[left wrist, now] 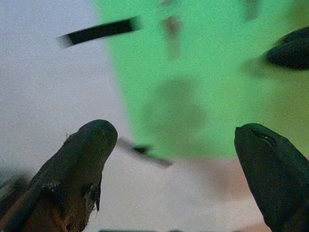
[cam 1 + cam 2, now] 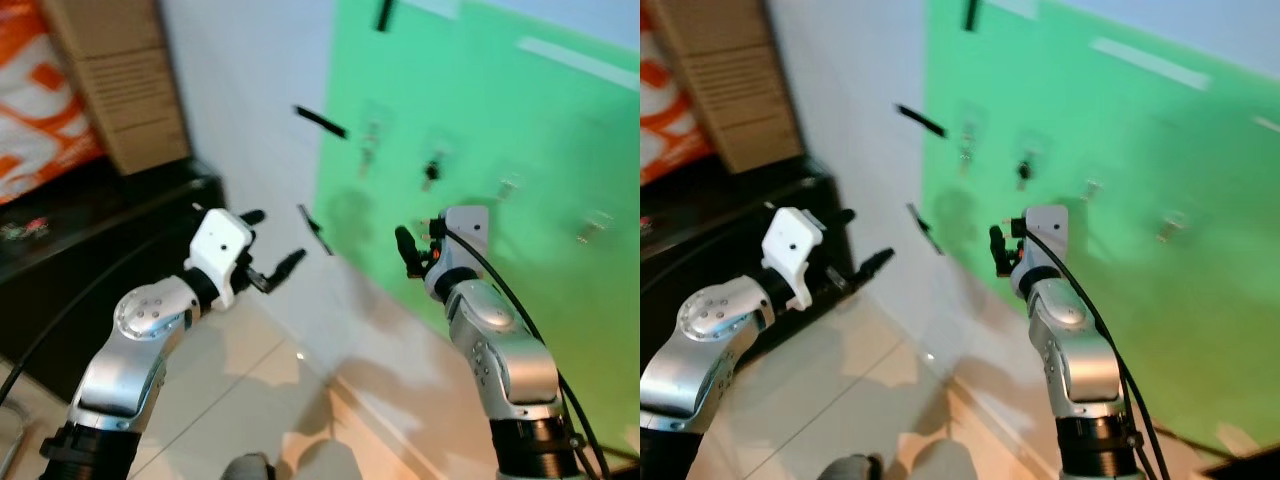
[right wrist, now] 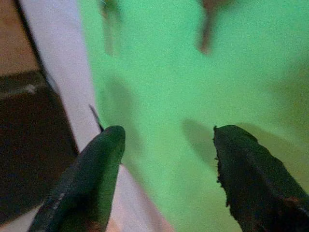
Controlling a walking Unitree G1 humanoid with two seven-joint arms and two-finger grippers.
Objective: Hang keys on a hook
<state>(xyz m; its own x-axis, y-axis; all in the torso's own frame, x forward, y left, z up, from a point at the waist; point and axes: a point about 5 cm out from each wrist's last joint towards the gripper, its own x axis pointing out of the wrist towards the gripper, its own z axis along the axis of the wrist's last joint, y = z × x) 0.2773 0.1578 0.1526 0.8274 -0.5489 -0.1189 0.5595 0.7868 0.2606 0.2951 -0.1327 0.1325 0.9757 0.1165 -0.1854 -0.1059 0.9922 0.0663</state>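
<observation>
Two sets of keys hang on the green panel [image 2: 480, 150] fixed to the white wall [image 2: 250, 90]. A pale set [image 2: 369, 150] hangs from a small hook near the panel's left edge, and a darker set [image 2: 432, 170] hangs from the next hook to its right. Two more hooks [image 2: 508, 186] and [image 2: 592, 228] sit further right along the same slanted row; blur hides whether anything hangs on them.

The right claw [image 2: 412, 248] is raised in front of the panel, below and near the darker set, apart from it. In the right wrist view its two black fingers [image 3: 91, 183] stand well spread with only green panel between them, gripping nothing.

The left claw [image 2: 270, 245] is held up before the white wall, left of the panel's edge. Its fingers [image 1: 82, 164] are also wide apart and empty.

Short black strips [image 2: 320, 121] are stuck on the wall near the panel's left edge, one of them [image 2: 314, 228] just beyond the left claw. Further left, a cardboard box [image 2: 115, 80] and an orange-and-white bag [image 2: 35, 100] rest on a dark cabinet [image 2: 90, 250]. Pale floor tiles [image 2: 250, 380] lie below.
</observation>
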